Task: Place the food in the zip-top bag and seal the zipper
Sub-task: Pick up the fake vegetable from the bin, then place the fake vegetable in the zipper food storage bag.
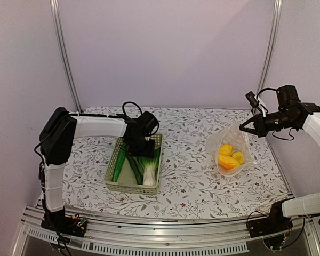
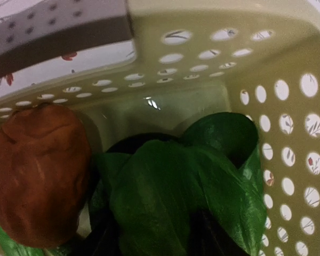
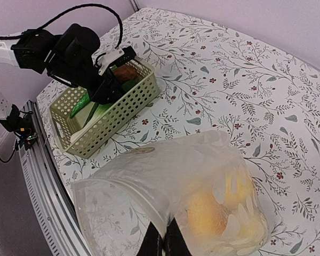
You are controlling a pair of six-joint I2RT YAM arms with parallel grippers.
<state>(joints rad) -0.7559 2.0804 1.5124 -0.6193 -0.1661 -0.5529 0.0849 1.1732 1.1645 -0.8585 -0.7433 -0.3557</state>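
Arms: two; the left gripper (image 1: 140,144) is down in the basket (image 1: 113,184), and the right gripper (image 1: 244,127) is at the zip-top bag (image 1: 232,140).
Zip-top bag: one, standing on the right side of the table (image 1: 186,181), well apart from the basket, with its mouth open.
Food in the bag: two yellow pieces (image 1: 225,149) and one orange piece (image 1: 228,162), pressed together at the bottom.
Food in the basket: one reddish-brown piece (image 2: 37,176), one white-ended leek (image 1: 148,175) and dark green leaves (image 2: 192,186).
Right fingers: two dark fingertips (image 3: 152,244) nearly closed, pinching the bag's clear wall between them well above the food.
Left fingers: the dark fingers show at the wrist view's bottom edge; I cannot tell how far the jaws are apart or whether they hold anything.
Hard to make out: the zipper is not distinguishable on the crumpled rim. The bagged food is blurred through the plastic in the right wrist view. The left gripper's tips are hidden inside the basket from above.
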